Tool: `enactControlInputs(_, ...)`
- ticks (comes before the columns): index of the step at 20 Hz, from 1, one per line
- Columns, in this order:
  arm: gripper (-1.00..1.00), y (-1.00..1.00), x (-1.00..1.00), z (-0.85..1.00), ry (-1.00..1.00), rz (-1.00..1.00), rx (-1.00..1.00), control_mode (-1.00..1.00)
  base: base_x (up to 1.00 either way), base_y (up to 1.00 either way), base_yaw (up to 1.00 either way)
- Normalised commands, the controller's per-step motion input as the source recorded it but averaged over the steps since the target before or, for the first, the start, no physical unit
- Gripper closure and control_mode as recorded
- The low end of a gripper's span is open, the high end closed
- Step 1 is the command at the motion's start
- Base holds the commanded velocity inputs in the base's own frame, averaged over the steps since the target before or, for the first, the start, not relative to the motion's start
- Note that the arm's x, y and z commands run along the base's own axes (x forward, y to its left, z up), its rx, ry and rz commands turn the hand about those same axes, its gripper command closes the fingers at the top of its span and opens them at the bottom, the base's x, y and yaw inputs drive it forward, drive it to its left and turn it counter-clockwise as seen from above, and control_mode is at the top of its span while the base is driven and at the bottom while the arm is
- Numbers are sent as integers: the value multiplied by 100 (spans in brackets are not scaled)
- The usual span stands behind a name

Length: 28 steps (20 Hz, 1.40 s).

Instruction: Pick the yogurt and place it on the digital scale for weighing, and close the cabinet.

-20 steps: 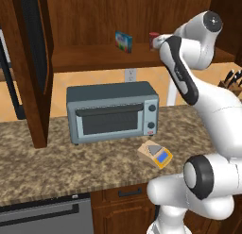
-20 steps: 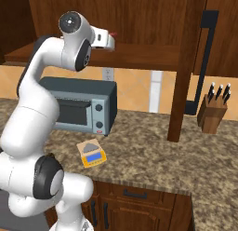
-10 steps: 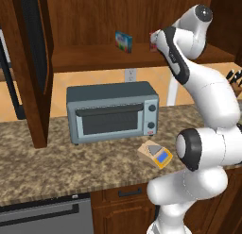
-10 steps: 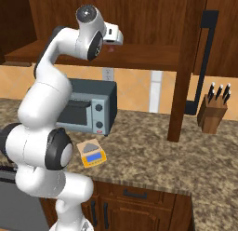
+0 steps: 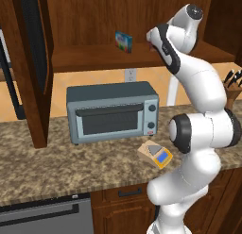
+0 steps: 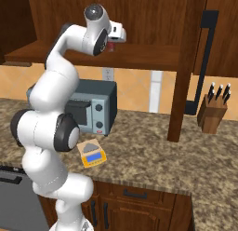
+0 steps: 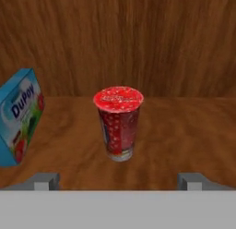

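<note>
The yogurt point(image 7: 118, 124) stands upright on the wooden shelf point(image 7: 184, 131) inside the cabinet point(image 5: 28, 72), its red lid on top. The blue-green box point(image 7: 18, 115) stands on the same shelf to one side of the yogurt, apart from it; in the left base view that box point(image 5: 124, 41) sits at the rear of the shelf. The pincer point(image 7: 118, 182) is released, jaws spread wide, with one fingertip point(image 7: 45, 181) at each side of the hand view and the yogurt centred between them but farther back, not touched. In the right base view the hand point(image 6: 115, 35) is raised to shelf level in front of the open cabinet. The cabinet door point(image 5: 26, 63) stands swung outward, its black bar handle facing the room. The digital scale point(image 5: 156, 154) lies flat on the granite counter point(image 5: 47, 171), just in front of the grey toaster oven point(image 5: 112, 111) and bare on its plate. A knife block point(image 6: 213, 113) stands on the counter well to the right.
</note>
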Motion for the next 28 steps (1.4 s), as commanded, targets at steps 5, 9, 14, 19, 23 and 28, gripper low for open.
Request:
enactControlInputs(5,-100,5,46,-13,0,0,-1,-100,0,0,0)
enactControlInputs(9,-100,1,38,-3,0,1,0,-100,0,0,0)
enactControlInputs(14,-100,0,27,-4,0,3,0,-100,0,0,0)
enactControlInputs(19,-100,0,25,-11,0,2,0,-100,0,0,0)
enactControlInputs(23,-100,0,24,-12,0,2,0,-100,0,0,0)
enactControlInputs(28,100,0,17,-8,0,1,0,-100,0,0,0)
